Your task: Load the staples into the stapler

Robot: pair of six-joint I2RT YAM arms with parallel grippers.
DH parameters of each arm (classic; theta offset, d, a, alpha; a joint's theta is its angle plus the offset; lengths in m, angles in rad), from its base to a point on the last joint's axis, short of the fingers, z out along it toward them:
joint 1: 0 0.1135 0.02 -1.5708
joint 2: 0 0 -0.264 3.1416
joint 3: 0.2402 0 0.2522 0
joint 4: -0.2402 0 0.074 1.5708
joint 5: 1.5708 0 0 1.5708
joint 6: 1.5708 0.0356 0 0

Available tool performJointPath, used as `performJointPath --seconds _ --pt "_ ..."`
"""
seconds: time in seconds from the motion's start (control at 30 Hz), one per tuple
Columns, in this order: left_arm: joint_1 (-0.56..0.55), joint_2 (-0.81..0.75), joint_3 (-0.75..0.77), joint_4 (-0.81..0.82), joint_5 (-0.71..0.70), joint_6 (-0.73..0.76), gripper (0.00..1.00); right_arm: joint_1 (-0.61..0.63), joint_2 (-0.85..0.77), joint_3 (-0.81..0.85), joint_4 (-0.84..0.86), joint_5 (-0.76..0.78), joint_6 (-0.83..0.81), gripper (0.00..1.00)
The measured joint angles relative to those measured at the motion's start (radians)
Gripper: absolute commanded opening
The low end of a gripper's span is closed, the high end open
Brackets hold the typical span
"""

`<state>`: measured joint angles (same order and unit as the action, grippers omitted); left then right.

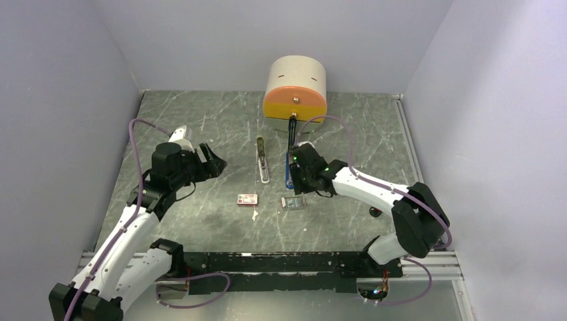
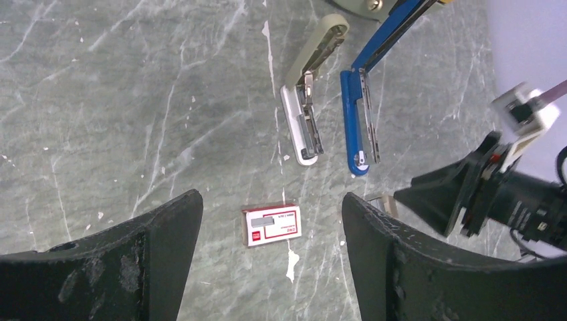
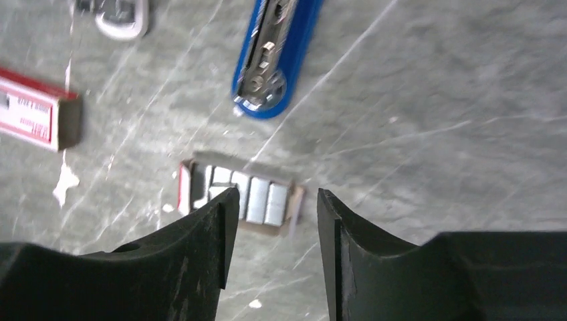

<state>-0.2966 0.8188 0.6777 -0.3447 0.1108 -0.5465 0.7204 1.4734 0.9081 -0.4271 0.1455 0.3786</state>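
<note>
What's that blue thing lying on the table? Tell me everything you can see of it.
It is a blue stapler, plastic by the look of it, swung fully open. Its lower half lies flat on the grey marbled table, with a silvery metal channel facing up and a rounded tip towards the table's near edge. Its other half stretches away towards the round beige and orange container. A white stapler, also opened, lies beside it, apart. Nothing holds it.

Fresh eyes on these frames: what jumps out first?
The big beige-and-orange cylinder stands at the far edge, centre. A white stapler and a blue stapler lie opened flat in the middle. The right end effector hangs open over the staples.
</note>
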Motion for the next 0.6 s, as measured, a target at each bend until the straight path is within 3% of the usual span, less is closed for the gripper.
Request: performJointPath --seconds 0.27,0.6 --pt "0.0 -0.005 0.0 0.006 0.0 0.001 0.81 0.118 0.043 0.003 -0.016 0.005 0.036 0.3" --pt "0.0 0.0 0.0 0.006 -0.001 0.0 0.81 0.187 0.132 0.032 -0.073 0.156 0.209 0.4"
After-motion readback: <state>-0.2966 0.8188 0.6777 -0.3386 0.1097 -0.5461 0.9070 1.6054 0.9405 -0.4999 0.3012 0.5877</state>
